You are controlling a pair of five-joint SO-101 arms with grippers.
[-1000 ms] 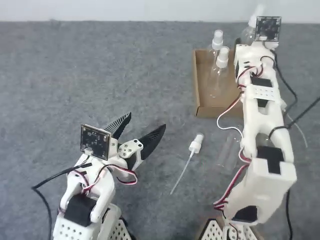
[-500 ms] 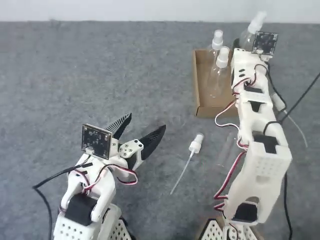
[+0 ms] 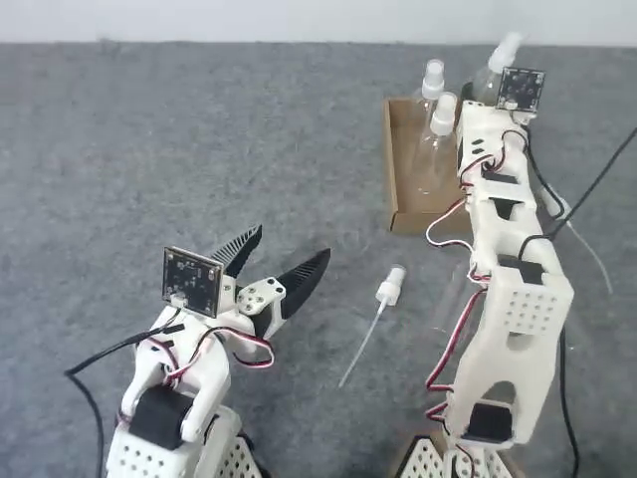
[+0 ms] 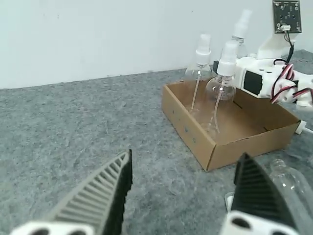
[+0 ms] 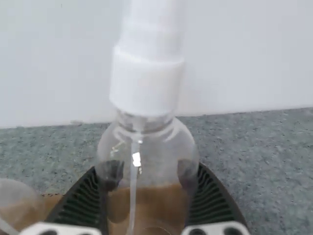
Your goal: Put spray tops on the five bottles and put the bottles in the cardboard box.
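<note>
Right hand (image 5: 146,200) and its bottle (image 5: 146,147) nearer the cardboard box (image 3: 395,169) than before.

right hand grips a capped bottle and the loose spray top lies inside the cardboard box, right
No: the loose spray top lies on the mat outside the cardboard box, as the high view shows. The right hand does grip a capped bottle.

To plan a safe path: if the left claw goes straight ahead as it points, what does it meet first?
Probably the cardboard box, its near wall; only carpet lies between.
</note>
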